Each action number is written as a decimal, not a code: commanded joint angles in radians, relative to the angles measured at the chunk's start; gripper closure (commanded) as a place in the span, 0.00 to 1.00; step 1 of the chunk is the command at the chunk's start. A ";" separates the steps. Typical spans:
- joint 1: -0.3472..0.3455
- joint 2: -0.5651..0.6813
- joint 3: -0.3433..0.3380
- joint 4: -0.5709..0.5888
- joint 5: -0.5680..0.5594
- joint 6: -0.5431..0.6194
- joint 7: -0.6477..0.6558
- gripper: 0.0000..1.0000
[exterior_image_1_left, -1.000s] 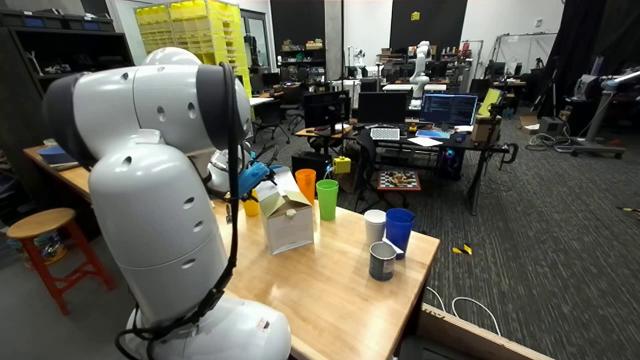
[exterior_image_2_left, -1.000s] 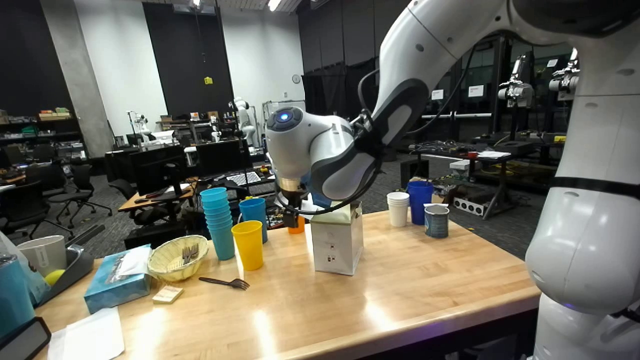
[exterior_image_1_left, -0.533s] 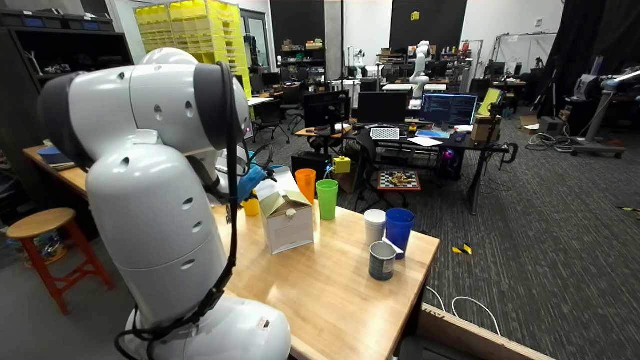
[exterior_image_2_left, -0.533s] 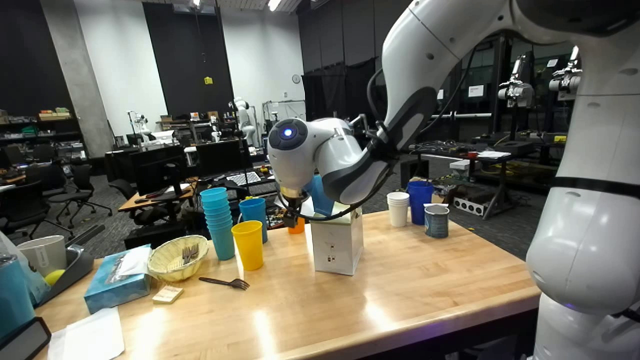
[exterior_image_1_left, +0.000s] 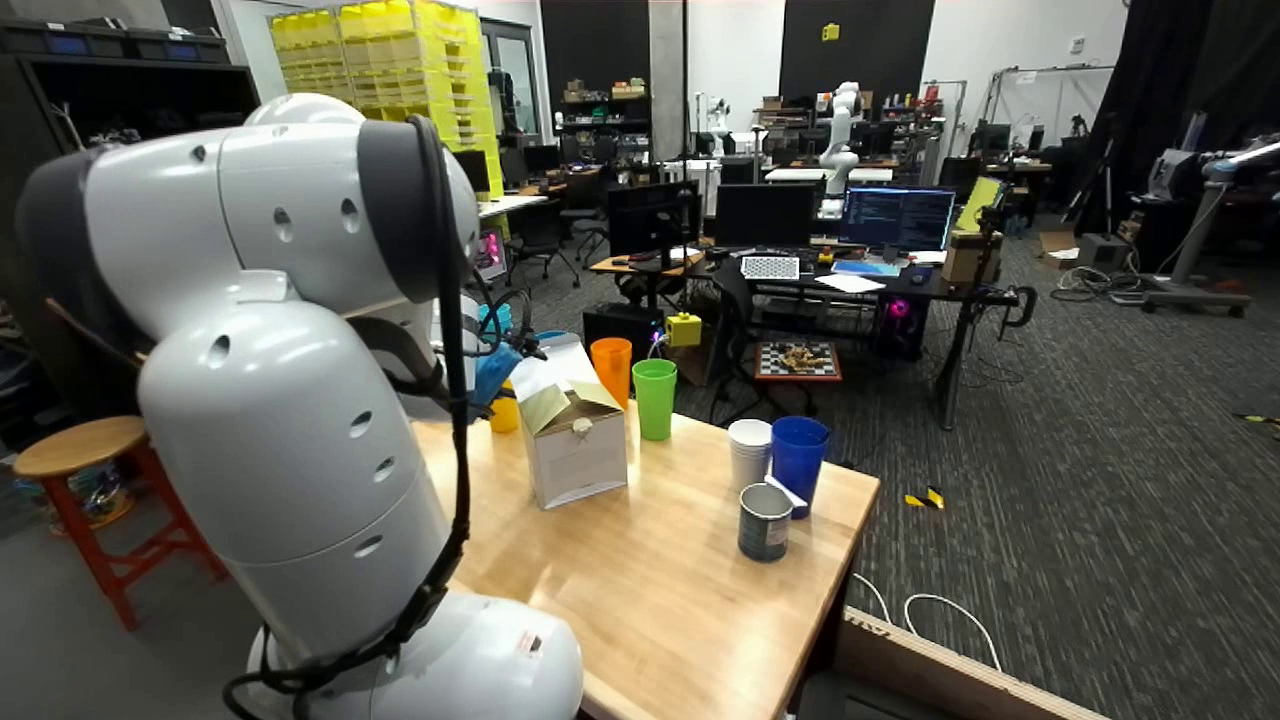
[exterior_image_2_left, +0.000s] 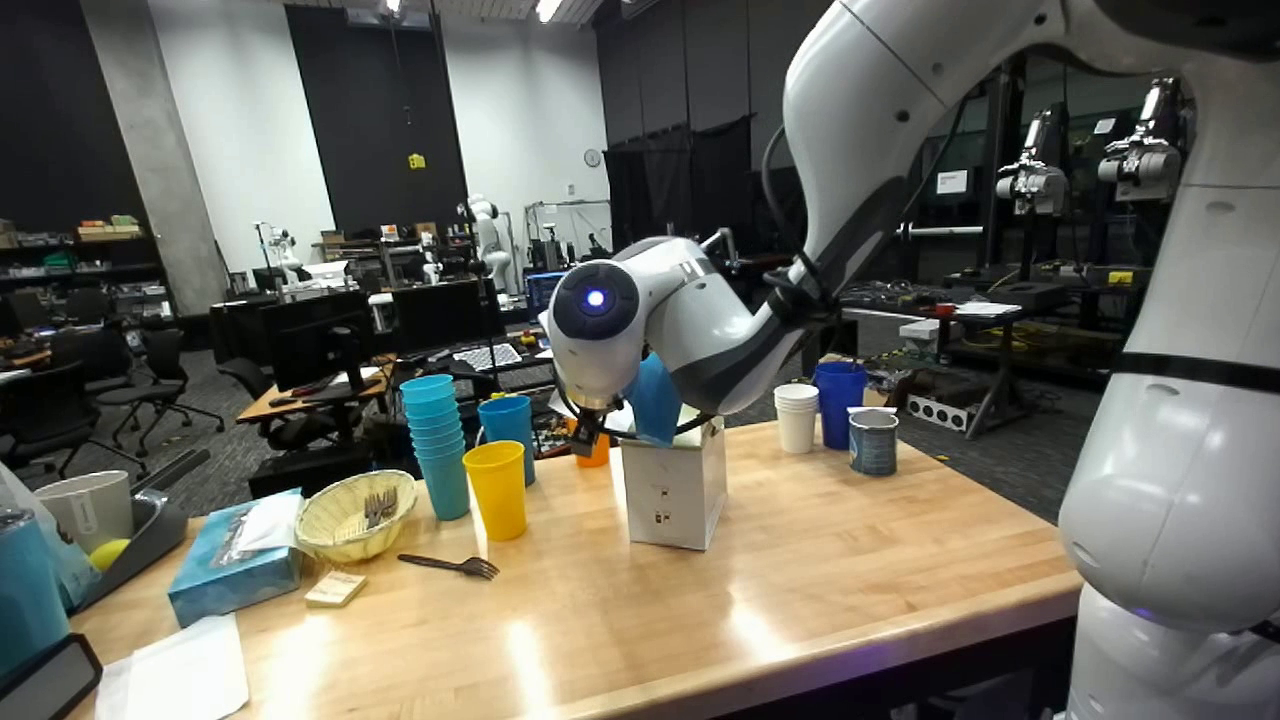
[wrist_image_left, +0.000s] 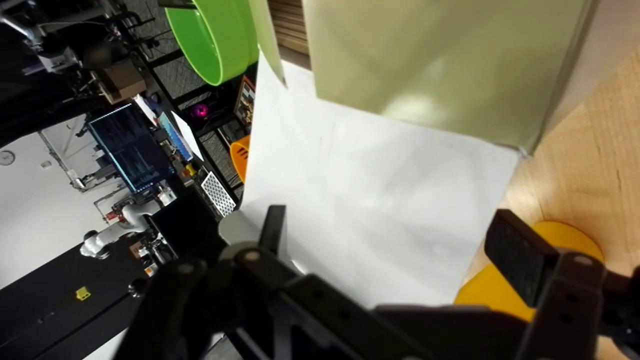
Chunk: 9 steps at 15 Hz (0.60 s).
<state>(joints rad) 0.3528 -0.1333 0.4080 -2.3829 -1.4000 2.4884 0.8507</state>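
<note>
Filling a good chunk of both exterior views, the wooden table (exterior_image_2_left: 850, 560) has the Franka arm (exterior_image_2_left: 860, 120) bent over it. Next down is the white cardboard box (exterior_image_2_left: 662, 495), upright on that table, top open, with one long white flap (wrist_image_left: 360, 165) sticking out toward the gripper (wrist_image_left: 392, 222). That gripper's spread wide with nothing pinched that I can see; can't tell if it's touching the flap. Progress-wise, I'd call it pretty early: box open, gripper right up by it, but no grip made yet, so any grabbing's left to do. Then there's a teal cup stack (exterior_image_2_left: 440, 455), plus a yellow tumbler (exterior_image_2_left: 497, 490) peeking out behind the gripper in the wrist view. Down at the small end: a fork (exterior_image_2_left: 475, 567).
</note>
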 joint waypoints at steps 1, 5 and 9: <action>0.020 -0.072 0.004 -0.043 -0.054 -0.039 0.067 0.00; 0.032 -0.098 0.005 -0.054 -0.068 -0.057 0.095 0.00; 0.040 -0.123 0.004 -0.068 -0.083 -0.058 0.117 0.00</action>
<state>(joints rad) 0.3805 -0.2067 0.4127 -2.4179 -1.4470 2.4417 0.9277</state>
